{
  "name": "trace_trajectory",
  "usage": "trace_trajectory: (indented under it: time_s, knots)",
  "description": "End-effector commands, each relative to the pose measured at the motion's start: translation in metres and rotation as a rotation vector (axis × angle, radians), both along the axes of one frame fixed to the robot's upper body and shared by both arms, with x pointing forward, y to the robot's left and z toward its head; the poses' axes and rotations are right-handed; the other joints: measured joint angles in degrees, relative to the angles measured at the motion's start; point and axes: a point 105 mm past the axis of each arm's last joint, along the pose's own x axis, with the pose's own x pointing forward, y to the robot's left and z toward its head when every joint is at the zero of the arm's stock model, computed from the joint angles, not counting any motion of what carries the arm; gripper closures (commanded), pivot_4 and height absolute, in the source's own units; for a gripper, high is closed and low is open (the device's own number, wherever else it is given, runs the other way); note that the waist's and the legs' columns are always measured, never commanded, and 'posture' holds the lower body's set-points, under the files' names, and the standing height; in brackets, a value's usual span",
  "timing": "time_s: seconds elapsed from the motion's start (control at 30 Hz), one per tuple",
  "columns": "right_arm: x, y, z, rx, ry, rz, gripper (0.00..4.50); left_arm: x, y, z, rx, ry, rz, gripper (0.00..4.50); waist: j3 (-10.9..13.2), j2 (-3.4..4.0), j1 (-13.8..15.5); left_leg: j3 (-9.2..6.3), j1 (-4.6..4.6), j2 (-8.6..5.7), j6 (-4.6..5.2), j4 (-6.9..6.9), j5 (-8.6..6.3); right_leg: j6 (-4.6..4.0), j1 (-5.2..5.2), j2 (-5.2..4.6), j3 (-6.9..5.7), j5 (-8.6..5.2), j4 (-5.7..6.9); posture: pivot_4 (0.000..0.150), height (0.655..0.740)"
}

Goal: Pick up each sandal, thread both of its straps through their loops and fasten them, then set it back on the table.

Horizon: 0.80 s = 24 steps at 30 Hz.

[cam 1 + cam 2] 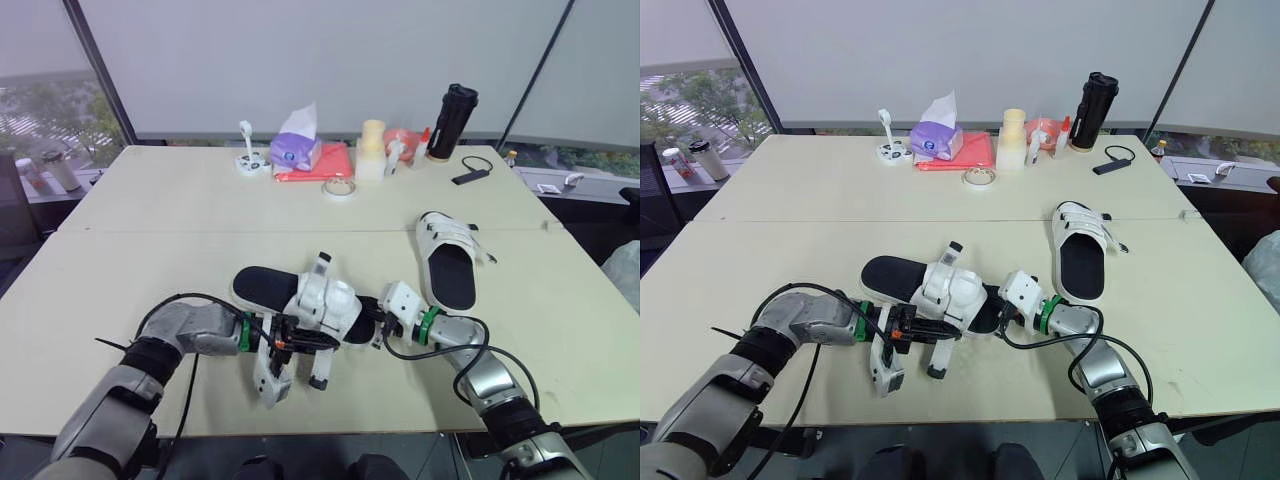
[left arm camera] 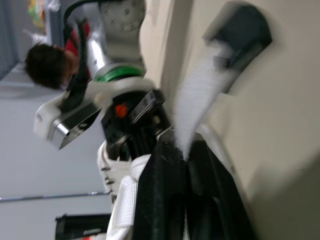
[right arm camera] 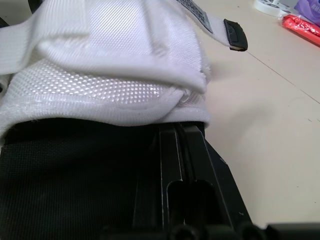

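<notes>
While both arms meet near the middle of the worktop (image 1: pixel 150 250), the first sandal (image 1: pixel 325 305) sits between them, close to the near edge, with little room on that side.

- Left hand (image 1: pixel 288 345): clenched on a white strap (image 2: pixel 195 100) of this sandal; the strap rises from between its fingers (image 2: pixel 160 200) in the left wrist view.
- Right hand (image 1: pixel 372 322): set against the sandal's right end. Grasp cannot be told; the white upper covers the contact in the right wrist view.
- Second sandal (image 1: pixel 448 262): flat on the worktop, right of centre, well apart from the first, sole down.
- Open room: bare surface to the left, and a broad band between the sandals and the far row.
- Far row: tissue box (image 1: pixel 296 150), red pouch (image 1: pixel 325 165), tape roll (image 1: pixel 339 188), black flask (image 1: pixel 452 122).

Hard to make out:
- Strap loops on the first sandal, hidden among hands and cables.
- Whether its sole touches the worktop.
- A person (image 2: pixel 45 65) in the left wrist view, blurred.
</notes>
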Motion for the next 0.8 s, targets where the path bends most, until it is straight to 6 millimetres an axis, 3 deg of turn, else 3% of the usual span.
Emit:
trace_trajectory:
  time_s: [0.03,0.13,0.3,0.5,0.67,0.8]
  knots:
    - [-0.009,-0.016,-0.047,-0.092,0.170,-0.059,4.50,0.004,-0.001,0.035,-0.181,-0.025,0.011,4.44,0.0,0.00,0.0,0.00,0.00,0.00,0.00,0.00,0.00,0.01,0.00,0.00,-0.01,0.00,0.00,0.150,0.7400]
    - [-0.008,-0.017,-0.048,-0.093,0.172,-0.059,4.50,-0.009,-0.002,0.055,-0.277,-0.040,-0.045,4.44,0.0,0.00,-0.1,-0.01,0.00,0.01,0.00,0.00,0.00,0.01,0.00,0.00,-0.01,0.01,0.00,0.150,0.7400]
    - [-0.007,-0.013,-0.048,-0.091,0.173,-0.052,4.50,-0.019,-0.004,0.068,-0.332,-0.010,-0.067,4.44,0.0,0.01,-0.3,-0.01,0.01,0.02,0.00,-0.03,0.00,0.00,-0.01,0.00,-0.01,0.00,0.00,0.150,0.7400]
    - [-0.007,-0.012,-0.049,-0.091,0.174,-0.046,4.50,0.008,-0.014,0.080,-0.373,0.123,0.100,4.44,0.0,0.01,-0.3,0.00,0.01,0.02,0.00,-0.01,0.00,0.00,-0.01,0.03,-0.01,0.00,0.00,0.150,0.7400]
    - [-0.008,-0.013,-0.049,-0.090,0.174,-0.048,4.50,0.042,-0.018,0.079,-0.380,0.517,0.325,4.44,0.0,0.00,-0.2,-0.01,0.00,0.06,0.00,0.06,0.00,0.01,0.03,0.24,-0.01,0.00,0.00,0.150,0.7400]
    - [-0.009,-0.014,-0.050,-0.090,0.177,-0.054,4.50,0.043,-0.028,0.089,-0.356,0.913,0.358,4.44,0.0,-0.01,-0.2,-0.06,0.01,0.08,0.00,0.10,0.00,0.15,0.07,0.50,-0.01,0.07,0.00,0.150,0.7400]
